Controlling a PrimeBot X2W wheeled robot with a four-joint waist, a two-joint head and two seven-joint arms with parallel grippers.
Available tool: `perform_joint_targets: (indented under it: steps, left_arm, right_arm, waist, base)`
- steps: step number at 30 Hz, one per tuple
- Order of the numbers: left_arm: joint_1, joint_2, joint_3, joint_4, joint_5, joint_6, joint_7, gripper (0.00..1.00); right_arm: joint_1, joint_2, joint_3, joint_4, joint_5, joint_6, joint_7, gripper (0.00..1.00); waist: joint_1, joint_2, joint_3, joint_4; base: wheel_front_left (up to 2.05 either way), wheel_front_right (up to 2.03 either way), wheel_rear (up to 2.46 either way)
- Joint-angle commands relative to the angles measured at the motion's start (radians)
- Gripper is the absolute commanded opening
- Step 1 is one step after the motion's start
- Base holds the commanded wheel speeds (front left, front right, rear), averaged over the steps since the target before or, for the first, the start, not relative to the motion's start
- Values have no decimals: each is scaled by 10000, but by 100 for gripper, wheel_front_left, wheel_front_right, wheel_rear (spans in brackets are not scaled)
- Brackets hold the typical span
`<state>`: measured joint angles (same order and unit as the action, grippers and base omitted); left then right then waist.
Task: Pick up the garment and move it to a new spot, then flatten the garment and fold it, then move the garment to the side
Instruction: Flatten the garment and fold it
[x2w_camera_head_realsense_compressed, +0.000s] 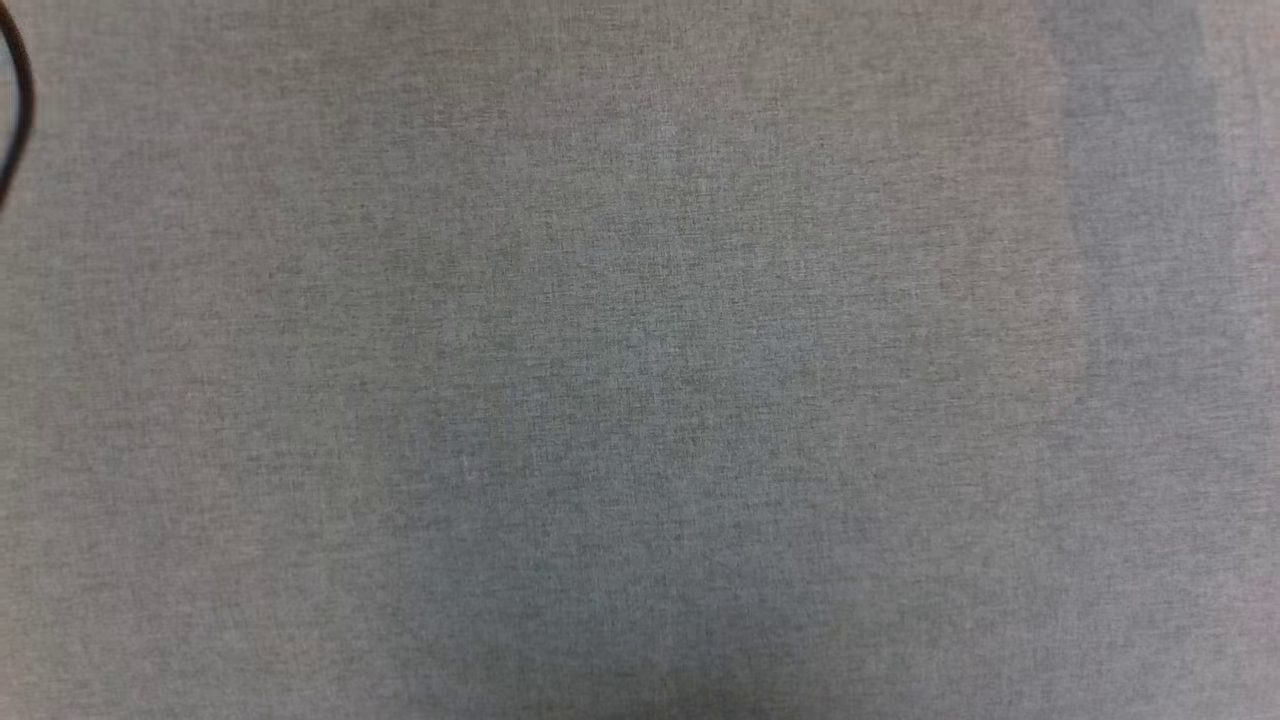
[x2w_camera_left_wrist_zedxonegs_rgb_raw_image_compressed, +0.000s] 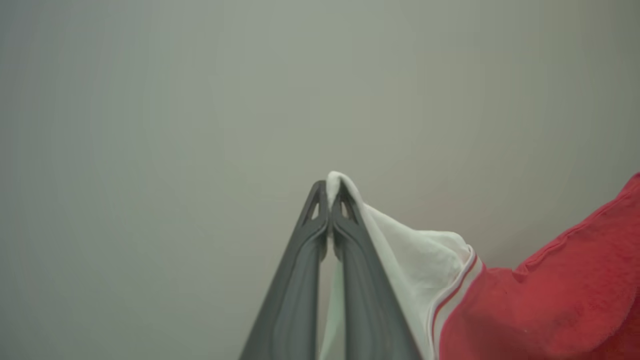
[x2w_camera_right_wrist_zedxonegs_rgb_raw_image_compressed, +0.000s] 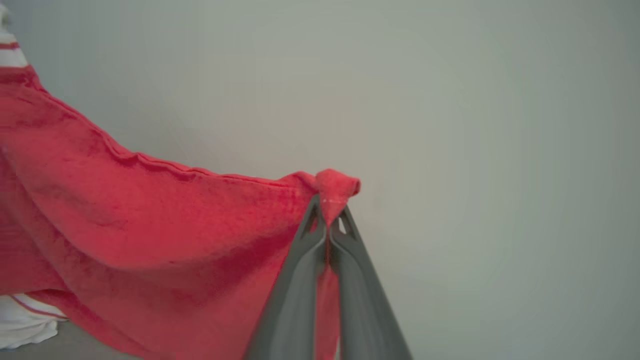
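Observation:
In the left wrist view my left gripper (x2w_camera_left_wrist_zedxonegs_rgb_raw_image_compressed: 330, 192) is shut on the garment (x2w_camera_left_wrist_zedxonegs_rgb_raw_image_compressed: 550, 290), pinching a fold of its white sleeve with red-white striped trim. The red body hangs off to the right of the fingers. In the right wrist view my right gripper (x2w_camera_right_wrist_zedxonegs_rgb_raw_image_compressed: 330, 210) is shut on a red hemmed edge of the garment (x2w_camera_right_wrist_zedxonegs_rgb_raw_image_compressed: 150, 220), and the cloth stretches away to the left, with a bit of white sleeve at the lower left corner. The lettering is hidden.
The head view looks down on plain grey woven tabletop cloth (x2w_camera_head_realsense_compressed: 640, 360), with a dark curved cable (x2w_camera_head_realsense_compressed: 18, 110) at the far left edge. Behind both grippers lies plain grey surface.

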<state>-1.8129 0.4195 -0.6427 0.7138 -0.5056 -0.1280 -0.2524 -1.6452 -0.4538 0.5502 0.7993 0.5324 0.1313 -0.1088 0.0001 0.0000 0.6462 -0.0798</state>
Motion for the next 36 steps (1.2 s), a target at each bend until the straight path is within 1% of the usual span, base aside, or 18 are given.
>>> perform_joint_targets:
  steps: [1,4,5,11,15,20,24,30,34,36]
  left_arm:
    - [965,360,-69,-306,-205,-26,-84,0]
    - [1903,689,-1,-864,-88,-18,-89,0]
    - [3153,968,217,-1503,-135,69,-90,0]
    - [6062,1343,446,-2868,-353,473,-92,0]
    - [8202,1660,579,-3845,-568,1012,-92,0]
    - [10933,2025,421,-4947,-943,1660,-85,0]
    - [12842,2212,197,-5733,-1246,2200,-11,0]
    - [15304,2359,66,-6665,-1815,3158,64,0]
    - [16625,2330,33,-7191,-2357,3594,125,0]
    - [17231,2283,50,-7378,-2689,3750,134,0]
  right_arm:
    - [761,91,553,98,333,-6,-300,0]
    - [1325,75,1023,98,630,-6,-485,0]
    - [1994,-33,1463,97,967,-6,-665,0]
    - [3664,-332,2364,-263,1658,-6,-819,0]
    - [4941,-594,2867,-686,2181,-6,-887,0]
    - [6600,-1060,3419,-1269,2747,-6,-905,0]
    - [7853,-1479,3787,-1761,3105,-6,-849,0]
    - [9583,-2068,3942,-2439,3606,-6,-733,0]
    - [10666,-2478,4049,-2934,3679,-6,-561,0]
    - [11179,-2567,3925,-3092,3812,-6,-521,0]
  waist:
    - [-1,0,-366,4]
    - [-1,0,-643,-13]
    - [-1,0,-1075,19]
    - [-1,0,-2158,108]
    - [-1,0,-2861,163]
    - [-1,0,-3658,277]
    - [-1,0,-4207,355]
    - [-1,0,-4931,487]
    - [-1,0,-5340,568]
    - [-1,0,-5542,578]
  base:
    - [0,0,0]
    - [0,0,0]
    - [0,0,0]
    - [0,0,0]
    - [0,0,0]
    - [0,0,0]
    - [0,0,0]
    - [0,0,0]
    - [0,0,0]
    - [0,0,0]
